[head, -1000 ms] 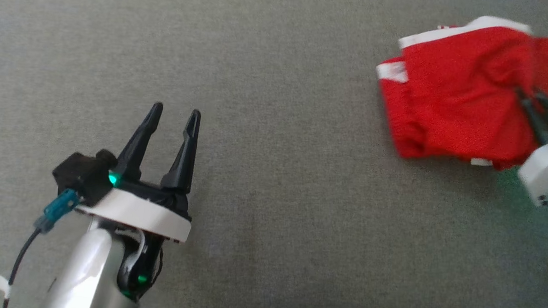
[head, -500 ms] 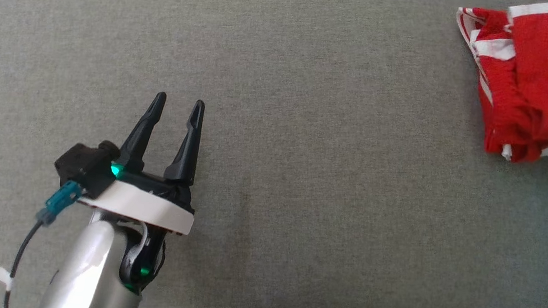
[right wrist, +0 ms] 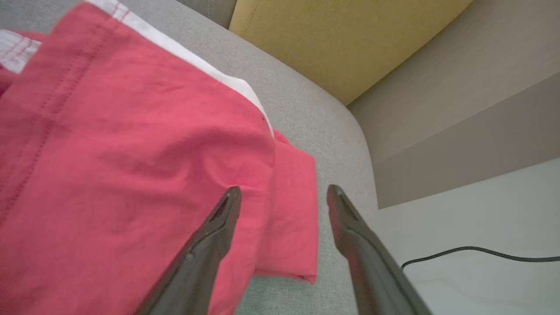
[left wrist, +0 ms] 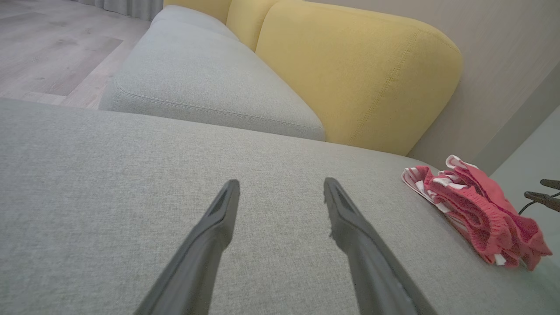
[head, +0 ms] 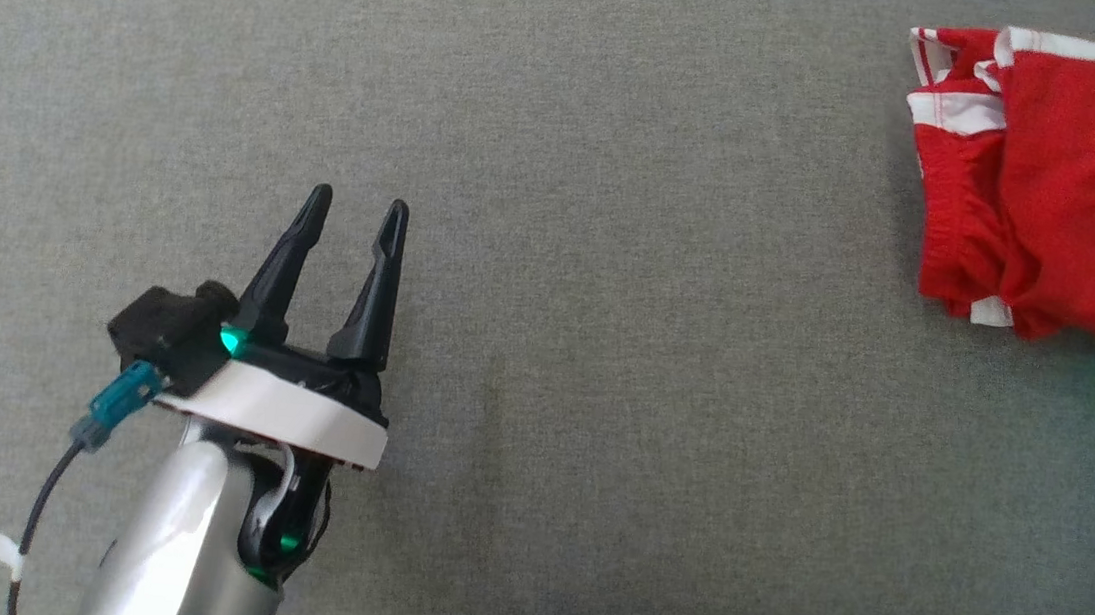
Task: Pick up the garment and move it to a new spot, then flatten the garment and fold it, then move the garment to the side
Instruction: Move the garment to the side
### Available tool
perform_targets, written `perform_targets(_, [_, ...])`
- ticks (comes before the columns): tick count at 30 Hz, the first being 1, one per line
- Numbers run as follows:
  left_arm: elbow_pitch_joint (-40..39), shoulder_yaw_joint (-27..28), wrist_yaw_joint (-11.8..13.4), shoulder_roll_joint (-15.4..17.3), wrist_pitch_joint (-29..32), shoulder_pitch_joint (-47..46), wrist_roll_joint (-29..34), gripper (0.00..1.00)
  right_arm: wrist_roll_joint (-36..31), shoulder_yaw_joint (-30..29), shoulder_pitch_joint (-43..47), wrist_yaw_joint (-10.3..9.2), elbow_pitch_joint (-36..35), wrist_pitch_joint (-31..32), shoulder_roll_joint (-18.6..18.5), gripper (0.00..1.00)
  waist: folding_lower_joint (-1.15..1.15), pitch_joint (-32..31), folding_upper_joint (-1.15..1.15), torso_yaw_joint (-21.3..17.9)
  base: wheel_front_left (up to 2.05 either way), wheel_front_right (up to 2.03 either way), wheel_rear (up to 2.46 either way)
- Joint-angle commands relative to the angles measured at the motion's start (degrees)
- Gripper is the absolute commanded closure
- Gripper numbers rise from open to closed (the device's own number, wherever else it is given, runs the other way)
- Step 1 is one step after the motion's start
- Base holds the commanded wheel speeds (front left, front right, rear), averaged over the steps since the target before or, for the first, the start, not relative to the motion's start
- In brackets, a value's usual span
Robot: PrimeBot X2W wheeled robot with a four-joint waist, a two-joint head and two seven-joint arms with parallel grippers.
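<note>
While the left gripper (head: 358, 199) and right gripper (right wrist: 283, 189) spread empty fingers, the garment (head: 1071, 187) lies waistband leftward, long axis unclear.

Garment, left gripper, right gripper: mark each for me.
Garment (head: 1082, 178): head view, flat red panel.
Left gripper (head: 358, 201): head view, gap between open fingertips.
Right gripper (right wrist: 283, 189): right wrist view, gap between open fingertips.

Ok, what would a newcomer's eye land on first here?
The crumpled red garment with white trim, lying at the far right of the grey sofa seat. Next, the left gripper at lower left of the head view, jaws apart over bare cushion, and the yellow backrest behind in the left wrist view.
</note>
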Motion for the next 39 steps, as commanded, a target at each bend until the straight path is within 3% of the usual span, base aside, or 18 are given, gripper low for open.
perform_targets(1, [-1.44, 1.75, -0.36, 0.34, -0.45, -1.57, 0.21, 0.00, -0.42, -0.47, 0.93, -0.05, -2.40, 0.53, -1.23, 0.00, 0.00, -0.31, 0.00, -0.09, 0.00, 0.00, 0.00])
perform_targets(8, [-0.86, 1.53, -0.36, 0.34, -0.45, -1.01, -0.06, 0.00, -2.79, -1.44, 0.44, -0.05, -5.22, 0.57, -0.24, 0.00, 0.00, -2.54, 0.00, -0.07, 0.00, 0.00, 0.00])
perform_targets(11, [-0.77, 1.89, -0.36, 0.34, -0.45, -0.39, -0.11, 0.00, -2.36, -1.16, -0.39, -0.05, -6.62, -0.84, 2.03, 0.00, 0.00, -4.15, 0.00, -0.07, 0.00, 0.00, 0.00])
perform_targets(16, [-0.85, 3.22, -0.36, 0.34, -0.45, 1.12, 0.03, 0.00, 0.46, 0.53, -1.09, -0.05, -8.47, -6.94, 9.73, 0.00, 0.00, -7.76, 0.00, 0.10, 0.00, 0.00, 0.00])
perform_targets(23, [-2.28, 5.45, -0.33, 0.34, -0.45, 3.50, -0.05, 0.00, 4.13, 2.53, 3.48, -0.05, -9.34, -21.92, 22.51, 0.00, 0.00, -12.85, 0.00, 1.37, 0.00, 0.00, 0.00])
perform_targets(27, [-2.44, 5.91, -0.04, 0.34, -0.45, 5.36, -0.37, 0.00, 3.87, 3.12, 8.56, -0.05, -7.06, -29.62, 27.81, 0.00, 0.00, -15.65, 0.00, 2.53, 0.00, 0.00, 0.00])
perform_targets(31, [-2.14, 5.93, 0.84, 0.34, -0.45, 7.77, -0.69, 0.00, 2.93, 4.06, 14.02, -0.05, -4.63, -35.24, 29.67, 0.00, 0.00, -18.30, 0.00, 3.68, 0.00, 0.00, 0.00])
perform_targets(39, [-2.74, 5.80, 2.12, 0.34, -0.45, 11.99, -0.66, 0.00, 7.11, 4.10, 21.09, -0.05, -2.60, -39.11, 30.17, 0.00, 0.00, -20.41, 0.00, 4.94, 0.00, 0.00, 0.00])
